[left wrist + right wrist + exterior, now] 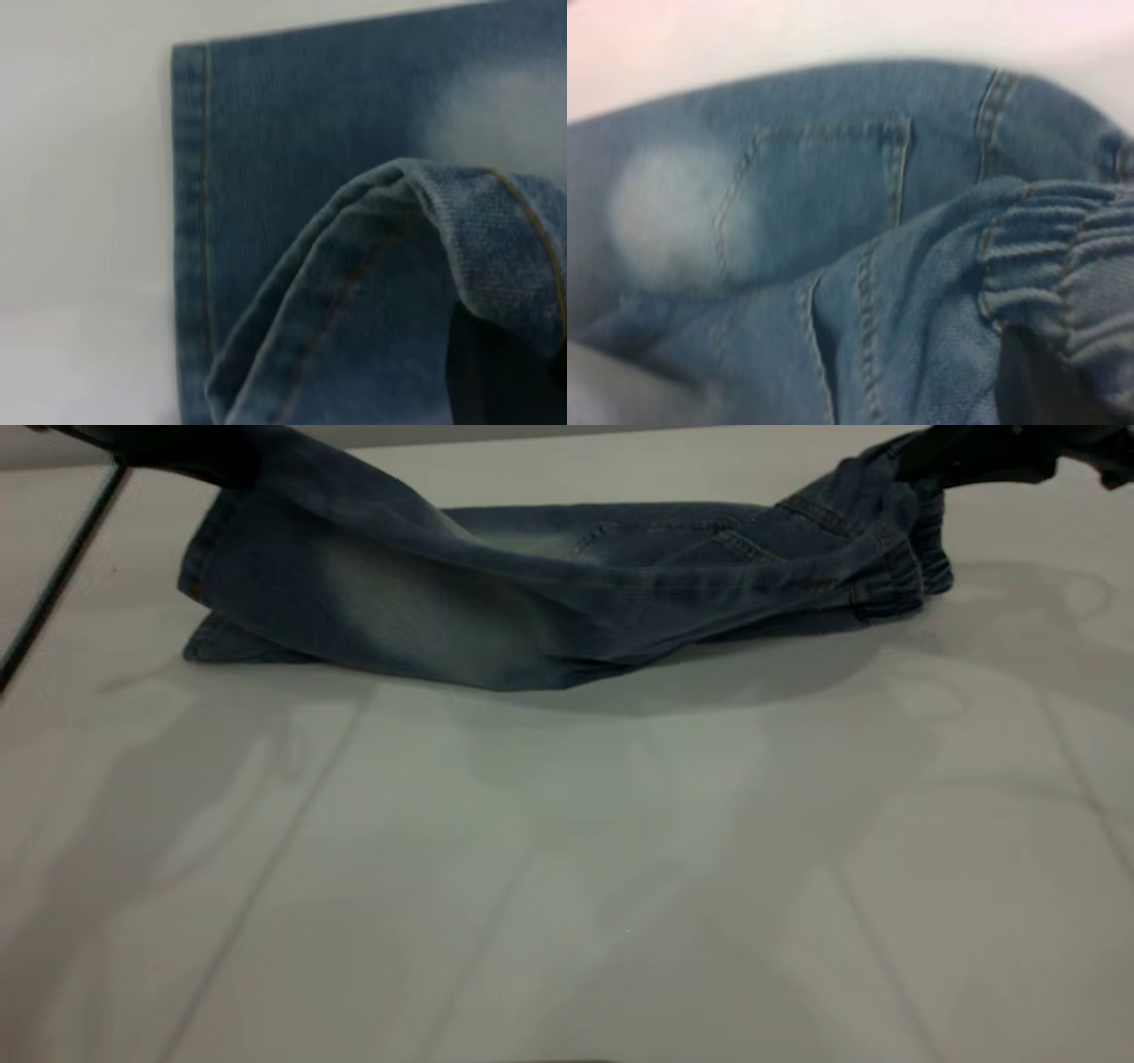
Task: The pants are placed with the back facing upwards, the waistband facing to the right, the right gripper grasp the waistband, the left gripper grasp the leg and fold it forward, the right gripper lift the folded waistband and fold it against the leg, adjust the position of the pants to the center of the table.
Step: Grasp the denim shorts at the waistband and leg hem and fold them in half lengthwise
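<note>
white-grey table (567, 868) filled the exterior view, with the pants (532, 593) lying across its far part, well away from the near edge. left gripper (190, 456), at the far left, was closed on the hem end of the leg (354, 593) and held it raised off the surface; in the left wrist view the lifted hem (372, 292) arched over the other leg, which lay flat beneath it. right gripper (966, 456), at the far right, was clamped on the waistband (895, 576), whose gathered elastic (1063, 266) hung bunched just below its dark fingers. a back pocket (824, 195) and a pale faded patch (664, 212) faced upward on the layer resting on the table.

judged from this arrangement, both grasps were made and the lengthwise fold of one leg over the other was under way but not yet laid down. the second fold, waistband against leg, and the shift to the table's centre appeared to be left. the printed figure could not be made out. no container was in view; nothing held anything else.
</note>
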`<move>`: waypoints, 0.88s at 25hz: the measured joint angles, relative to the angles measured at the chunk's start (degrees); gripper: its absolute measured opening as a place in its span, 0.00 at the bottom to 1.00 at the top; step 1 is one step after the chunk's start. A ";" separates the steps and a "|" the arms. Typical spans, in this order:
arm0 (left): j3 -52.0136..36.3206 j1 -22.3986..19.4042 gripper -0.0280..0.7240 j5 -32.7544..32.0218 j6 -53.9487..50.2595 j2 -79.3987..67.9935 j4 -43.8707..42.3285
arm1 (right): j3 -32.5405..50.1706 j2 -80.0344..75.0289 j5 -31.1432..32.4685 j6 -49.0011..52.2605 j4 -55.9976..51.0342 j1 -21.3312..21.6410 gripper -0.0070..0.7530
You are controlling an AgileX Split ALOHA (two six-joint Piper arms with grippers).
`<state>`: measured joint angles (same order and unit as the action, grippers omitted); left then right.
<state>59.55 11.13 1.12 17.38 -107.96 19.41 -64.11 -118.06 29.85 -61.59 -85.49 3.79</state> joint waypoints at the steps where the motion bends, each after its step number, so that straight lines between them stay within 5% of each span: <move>1: 0.00 0.26 0.08 1.76 0.05 -1.07 0.00 | -0.77 -0.74 -0.56 -0.07 -0.72 0.00 0.06; 13: 0.13 0.35 0.08 18.52 2.98 -6.93 0.06 | -1.91 -2.38 -12.95 -3.22 -4.70 0.00 0.06; 22: 0.27 0.57 0.09 27.42 5.28 -12.27 -0.20 | -2.48 -2.58 -14.81 -19.98 -17.61 0.00 0.08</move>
<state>59.82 11.70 28.53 22.66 -120.22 19.20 -66.59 -120.64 15.05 -81.57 -103.10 3.79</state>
